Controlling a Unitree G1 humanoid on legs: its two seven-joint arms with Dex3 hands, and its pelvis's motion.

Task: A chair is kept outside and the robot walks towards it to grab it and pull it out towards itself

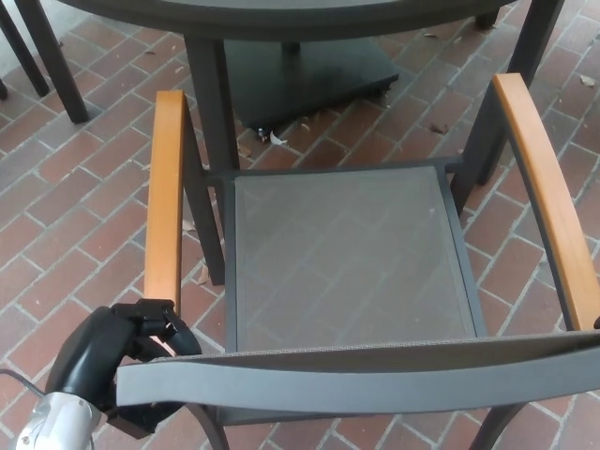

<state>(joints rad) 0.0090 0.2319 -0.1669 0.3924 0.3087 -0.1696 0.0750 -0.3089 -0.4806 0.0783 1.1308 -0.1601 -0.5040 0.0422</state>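
Observation:
The chair (347, 258) fills the head view: a grey mesh seat, a dark metal frame and two orange wooden armrests. Its grey backrest bar (375, 380) runs across the bottom of the picture. My left hand (122, 352) is at the bottom left, its black fingers wrapped around the left end of the backrest bar (166, 192) where it meets the armrest. My right hand does not show; the right armrest (548, 197) runs off the right edge.
A dark round table (281, 14) stands just beyond the chair, with its post and flat base (300, 80) on the red brick paving. Legs of another chair (47, 56) stand at the top left.

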